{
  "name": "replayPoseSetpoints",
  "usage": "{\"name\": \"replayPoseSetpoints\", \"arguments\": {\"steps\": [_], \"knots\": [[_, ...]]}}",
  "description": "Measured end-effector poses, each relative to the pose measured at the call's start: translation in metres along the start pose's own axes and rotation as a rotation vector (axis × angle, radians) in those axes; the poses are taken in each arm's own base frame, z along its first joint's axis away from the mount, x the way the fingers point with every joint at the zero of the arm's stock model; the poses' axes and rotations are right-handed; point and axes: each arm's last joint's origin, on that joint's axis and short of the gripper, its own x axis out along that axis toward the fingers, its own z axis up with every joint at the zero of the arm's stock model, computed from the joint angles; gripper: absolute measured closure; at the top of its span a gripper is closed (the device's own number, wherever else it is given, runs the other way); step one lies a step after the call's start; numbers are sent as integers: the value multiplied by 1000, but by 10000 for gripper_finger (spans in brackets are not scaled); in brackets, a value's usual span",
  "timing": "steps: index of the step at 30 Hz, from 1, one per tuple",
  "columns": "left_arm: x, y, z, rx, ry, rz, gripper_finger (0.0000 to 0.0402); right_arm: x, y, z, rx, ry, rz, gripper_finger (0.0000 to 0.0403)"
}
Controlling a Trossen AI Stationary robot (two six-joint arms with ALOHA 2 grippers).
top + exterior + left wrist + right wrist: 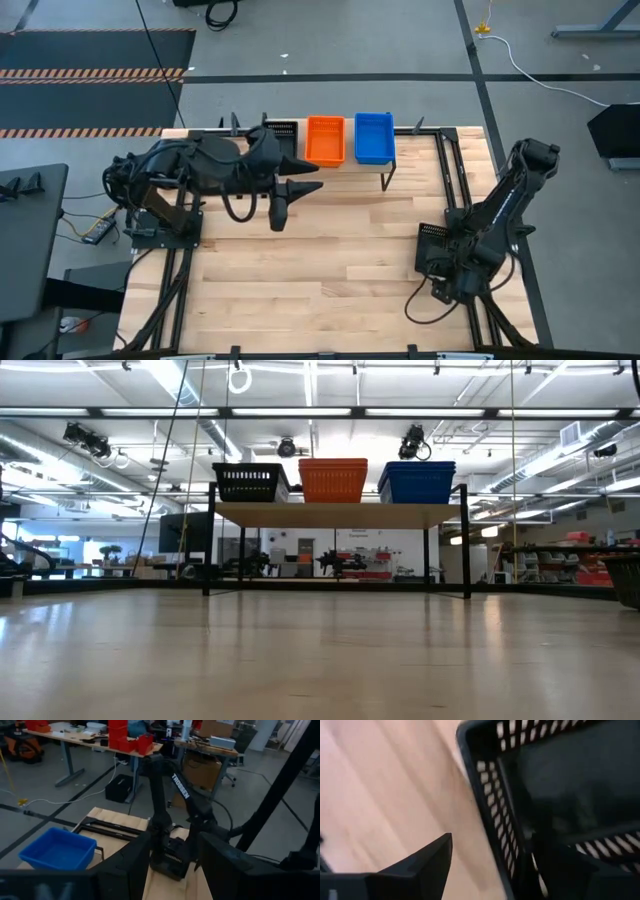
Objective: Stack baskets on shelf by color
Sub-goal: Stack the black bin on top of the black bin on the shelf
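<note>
Right claw (485, 865) is working low at the tabletop's (300, 270) right edge, straddling the near wall of a black basket (560, 795): one finger is sitting outside the mesh wall over bare wood, the other looks to be inside the tray. Fingers are apart with the wall between them, not yet clamped as far as the right wrist view shows, though that view is close and soft, so contact is hard to call. In the high view this basket (432, 236) is just beside the right arm's wrist, mostly hidden under it.

Handling guess: thin perforated plastic, light, fairly stiff but the wall will flex a bit; smooth plastic may be slipping if pinched only at the lip. Best hold is the rim midway along a wall, fingers either side, squeezing firmly but not hard.

Left claw (283, 200) is hovering out over the tabletop, just in front of the shelf (340, 515), holding nothing; its fingers (125, 870) are partly open in the left wrist view.

Ahead of the left claw, shelf is carrying three colour piles: black (250, 482) nearest that claw, orange (325, 139) in the middle, blue (374, 136) farthest. How many are in each pile is not readable. Black pile is the likely target for the held-at basket.
</note>
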Motion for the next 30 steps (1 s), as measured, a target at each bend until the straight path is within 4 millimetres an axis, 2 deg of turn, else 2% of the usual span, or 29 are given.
{"name": "replayPoseSetpoints", "arguments": {"steps": [7,12,16,24,26,30], "knots": [[4,-2,-1,-18,-3,-3,230,31,-15,11,77,-71,62,128],[4,-2,-1,-43,-2,-4,230,40,-24,18,127,-63,61,140],[3,-4,-2,-56,2,-16,230,42,-25,22,70,-82,52,194],[2,-5,-2,-53,4,-21,230,42,-18,32,0,-129,124,377],[2,-5,-2,-53,4,-21,230,37,-10,40,-25,-160,158,390],[3,-4,-3,-41,13,-14,230,15,10,64,-106,-261,198,388]]}}
